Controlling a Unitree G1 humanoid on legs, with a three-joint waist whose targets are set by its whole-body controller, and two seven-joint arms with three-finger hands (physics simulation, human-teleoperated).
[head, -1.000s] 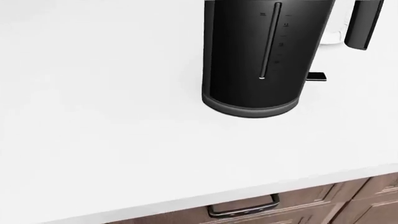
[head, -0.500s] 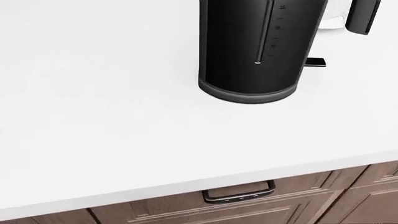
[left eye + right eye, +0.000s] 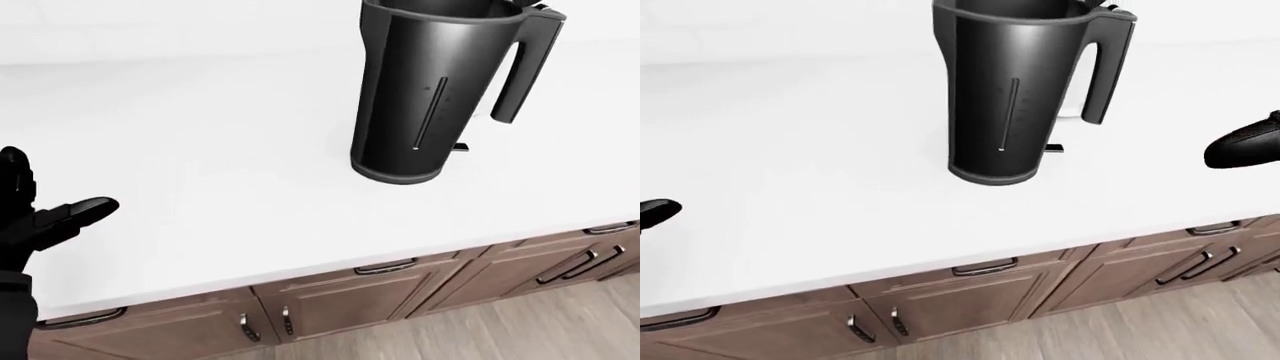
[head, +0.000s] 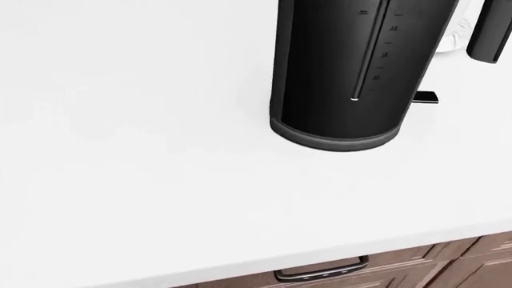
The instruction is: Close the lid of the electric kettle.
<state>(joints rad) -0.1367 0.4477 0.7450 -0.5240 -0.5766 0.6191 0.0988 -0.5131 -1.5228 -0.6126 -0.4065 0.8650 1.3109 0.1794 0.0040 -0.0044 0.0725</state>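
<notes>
- At the bottom of both eye views, brown cabinet fronts (image 3: 330, 300) with dark pull handles sit under the edge of the white counter (image 3: 200, 150); wood floor shows at lower right.
- Our left hand (image 3: 40, 225) comes in at the left edge of the left-eye view, over the counter edge, fingers spread, nothing in it, well apart from the kettle.
- Our right hand (image 3: 1245, 142) only shows as a dark tip at the right edge of the right-eye view; can't tell whether it's released or clenched. It is clear of the kettle.
- Further up, the electric kettle (image 3: 430, 97) stands upright on the counter, handle (image 3: 520, 67) to view right, water gauge facing us, small lever (image 4: 427, 96) at the base.
- The rim looks open at the top of the eye views; the lid itself is cropped out, so we can't tell its angle.
- Handling, as we judge it: stiff, smooth, probably slippery shell, moderately heavy, tall enough to tip or slide if shoved sideways. We'd press down on the lid from above, near the handle side, not grip the body.
- Views: the head view shows only the lower body, gauge marks and base ring, no hands, no rim; the eye views give rim, handle and both hands.
</notes>
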